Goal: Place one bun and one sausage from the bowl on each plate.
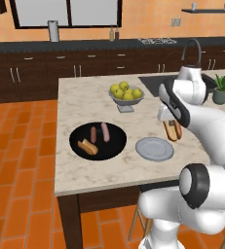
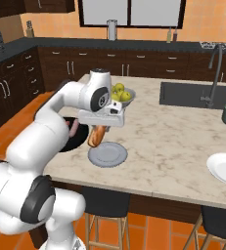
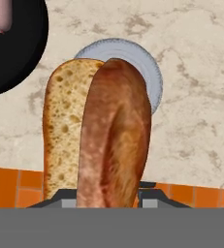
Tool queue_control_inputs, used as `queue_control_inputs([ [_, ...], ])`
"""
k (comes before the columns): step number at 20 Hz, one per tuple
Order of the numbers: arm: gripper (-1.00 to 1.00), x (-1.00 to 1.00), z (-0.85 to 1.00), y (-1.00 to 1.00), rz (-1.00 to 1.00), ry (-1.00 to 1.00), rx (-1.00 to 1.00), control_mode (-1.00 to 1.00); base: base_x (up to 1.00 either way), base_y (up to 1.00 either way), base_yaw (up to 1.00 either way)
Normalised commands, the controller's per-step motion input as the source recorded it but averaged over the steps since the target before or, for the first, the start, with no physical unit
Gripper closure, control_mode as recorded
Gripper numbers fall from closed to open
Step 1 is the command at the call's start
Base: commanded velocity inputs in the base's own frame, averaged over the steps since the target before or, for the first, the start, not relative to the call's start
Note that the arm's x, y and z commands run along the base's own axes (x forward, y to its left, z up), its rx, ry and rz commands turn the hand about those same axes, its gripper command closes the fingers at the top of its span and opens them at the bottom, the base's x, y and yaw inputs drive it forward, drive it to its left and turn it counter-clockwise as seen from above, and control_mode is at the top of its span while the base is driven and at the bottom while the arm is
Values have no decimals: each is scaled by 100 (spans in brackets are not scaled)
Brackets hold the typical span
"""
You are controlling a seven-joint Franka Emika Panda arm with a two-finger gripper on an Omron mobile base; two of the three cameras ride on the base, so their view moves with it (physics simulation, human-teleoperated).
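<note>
Marble-topped bench (image 1: 84, 116): jaws nearly closed on a split golden-brown bun (image 2: 98, 136), hanging above the pale grey round plate (image 2: 108, 155). Wide black bowl (image 1: 115, 146) holds another bun and two sausages. Risk: bun hangs toward the plate's bowl-side edge, so release could land it off the rim.

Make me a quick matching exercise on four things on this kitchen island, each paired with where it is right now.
Things:
1. bun
2. two sausages
3. apples
4. white plate

Places:
a. in the grey footed bowl
b. held in the tool above the grey plate
c. near the island's right edge
d. in the black bowl

Pairs: 1-b, 2-d, 3-a, 4-c
</note>
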Motion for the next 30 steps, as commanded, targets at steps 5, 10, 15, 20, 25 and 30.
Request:
queue_control_inputs([
  [5,100,100,-27,-9,5,9,5,-100,0,0,0],
  [10,100,84,-87,-37,1,7,2,-100,0,0,0],
  [15,100,55,-61,-32,4,1,1,-100,0,0,0],
  [20,100,22,-59,-5,2,7,0,-100,0,0,0],
  [25,100,-4,-7,5,0,5,0,-100,0,0,0],
  [30,100,-11,-5,4,0,29,0,-100,0,0,0],
])
